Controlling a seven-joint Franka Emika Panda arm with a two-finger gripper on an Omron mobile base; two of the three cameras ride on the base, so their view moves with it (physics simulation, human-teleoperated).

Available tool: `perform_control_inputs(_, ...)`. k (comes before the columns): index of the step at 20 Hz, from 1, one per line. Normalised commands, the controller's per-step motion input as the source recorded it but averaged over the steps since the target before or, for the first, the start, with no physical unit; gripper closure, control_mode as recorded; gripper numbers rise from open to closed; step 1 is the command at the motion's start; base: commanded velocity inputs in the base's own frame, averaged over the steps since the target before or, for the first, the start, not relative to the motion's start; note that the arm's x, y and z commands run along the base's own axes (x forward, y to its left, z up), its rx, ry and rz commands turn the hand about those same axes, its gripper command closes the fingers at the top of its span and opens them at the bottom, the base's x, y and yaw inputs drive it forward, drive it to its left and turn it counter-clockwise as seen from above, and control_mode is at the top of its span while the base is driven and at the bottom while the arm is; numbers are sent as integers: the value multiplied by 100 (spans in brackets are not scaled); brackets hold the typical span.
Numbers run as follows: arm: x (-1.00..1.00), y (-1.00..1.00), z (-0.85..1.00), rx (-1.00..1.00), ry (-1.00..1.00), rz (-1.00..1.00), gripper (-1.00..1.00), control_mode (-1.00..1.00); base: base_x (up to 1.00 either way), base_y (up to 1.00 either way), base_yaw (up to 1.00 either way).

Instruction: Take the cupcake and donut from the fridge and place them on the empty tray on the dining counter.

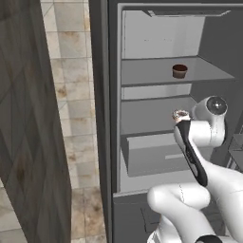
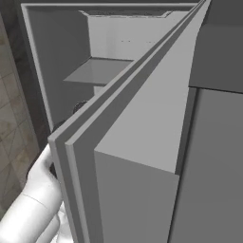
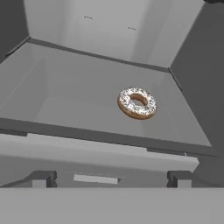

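The fridge (image 1: 142,33) stands open. The dark brown cupcake (image 1: 179,71) sits on its upper shelf. One shelf lower lies the speckled white-iced donut (image 1: 181,114), just past my wrist. In the hand view the donut (image 3: 137,103) lies flat at the right of the shelf (image 3: 74,100), ahead of and above my gripper (image 3: 110,179). The gripper is open, its fingertips (image 3: 41,178) wide apart with nothing between them, and it is short of the shelf's front edge. The blue tray and the dining counter are out of view.
The fridge door (image 2: 142,142) stands edge-on close beside my arm on the right. A dark stone-tiled wall (image 1: 28,118) rises at the left, with tiled floor (image 1: 76,95) between it and the fridge. A drawer (image 1: 156,156) sits below the donut's shelf.
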Motion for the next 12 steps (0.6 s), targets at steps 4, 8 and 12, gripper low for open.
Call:
perform_control_inputs(4,45,-18,0,0,1,0,-100,-100,0,0,0)
perform_control_inputs(8,44,-3,-5,0,7,0,-100,-100,0,0,0)
perform_control_inputs(12,39,-7,-21,0,4,0,-100,-100,0,0,0)
